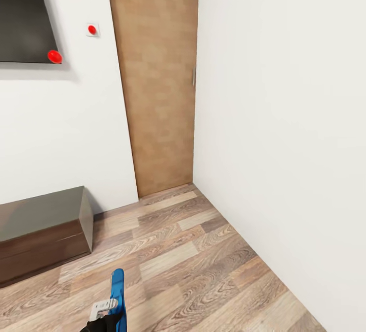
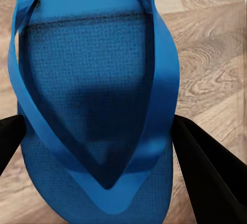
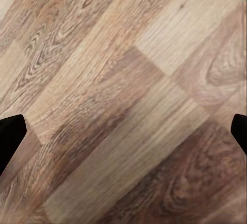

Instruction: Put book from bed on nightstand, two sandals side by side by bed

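While the robot faces a corner of the bedroom, one blue sandal (image 1: 118, 291) is seen low in the head view, left of centre, carried edge-on above the wood-plank floor (image 1: 203, 271) by the left gripper (image 1: 105, 317). In the left wrist view the sandal (image 2: 92, 106) is shown top-face toward the camera, its straps meeting in a V near the lower middle of the frame, with one dark finger pressed against each long edge; the left claw is thus pinching the sandal across its width. The right gripper (image 3: 123, 131) is seen in its wrist view with fingertips at the far left and far right edges and nothing but floor planks between them, so it is spread and empty.

A brown door (image 1: 157, 78) fills the upper middle of the head view, a long dark bench (image 1: 46, 230) sits at the lower left, and a dark wall screen (image 1: 25, 12) occupies the upper left corner. A white wall (image 1: 284, 119) takes up the right side.

The sandal is judged light, thin and somewhat flexible, with a textured footbed that should resist slipping. A grip across the sole edges near the middle is judged sound; the straps are likely too soft to be held firmly.
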